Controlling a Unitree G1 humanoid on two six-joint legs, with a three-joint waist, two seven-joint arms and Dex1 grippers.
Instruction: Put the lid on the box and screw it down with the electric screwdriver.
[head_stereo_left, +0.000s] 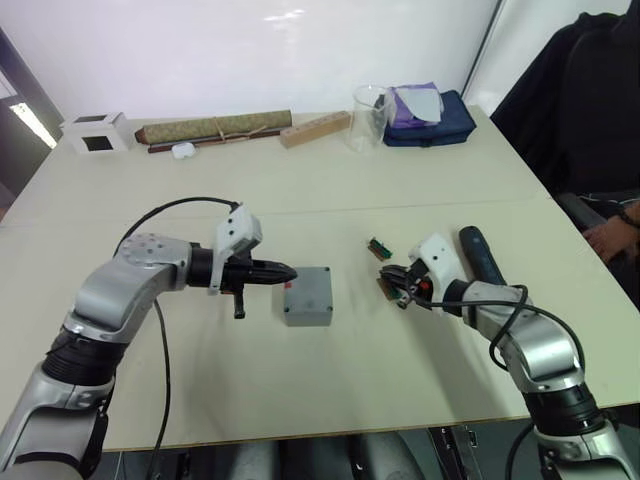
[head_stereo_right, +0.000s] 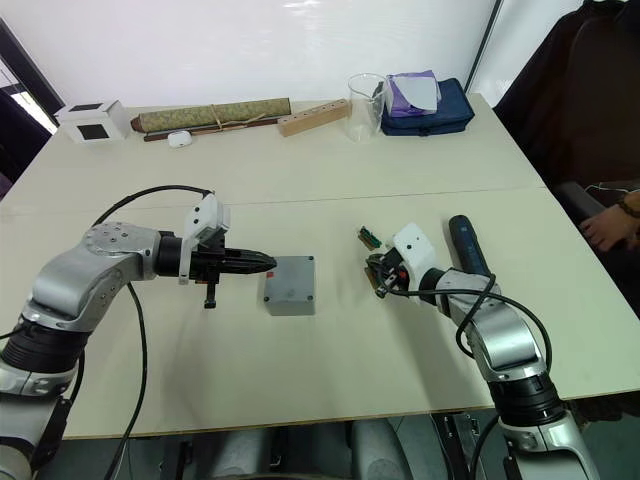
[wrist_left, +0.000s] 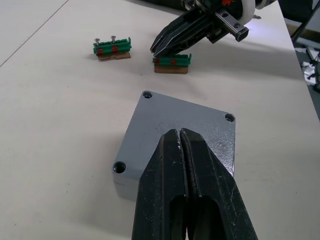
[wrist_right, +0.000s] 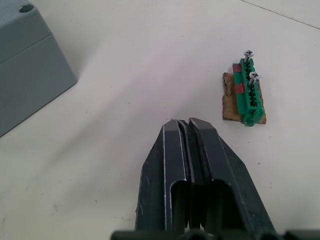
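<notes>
- Sitting on the box (head_stereo_left: 308, 309) near the table's (head_stereo_left: 300, 390) middle, the lid (wrist_left: 187, 127) lies flush, corner holes showing.
- Left gripper (head_stereo_left: 288, 272) — fingers pressed together, holding nothing — points at the lid's edge.
- Right gripper (head_stereo_left: 387, 276), jaws closed and empty, hovers by a green screw holder (wrist_left: 172, 61).
- The electric screwdriver (head_stereo_left: 482, 256) lies just beside the right arm.

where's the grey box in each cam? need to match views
Left eye: the box, lid on, table centre, just past the left gripper.
Right eye: centre, same place.
Left wrist: beyond the shut fingers.
Right wrist: a corner at the edge.
Shared landmark: green screw strip, also.
</notes>
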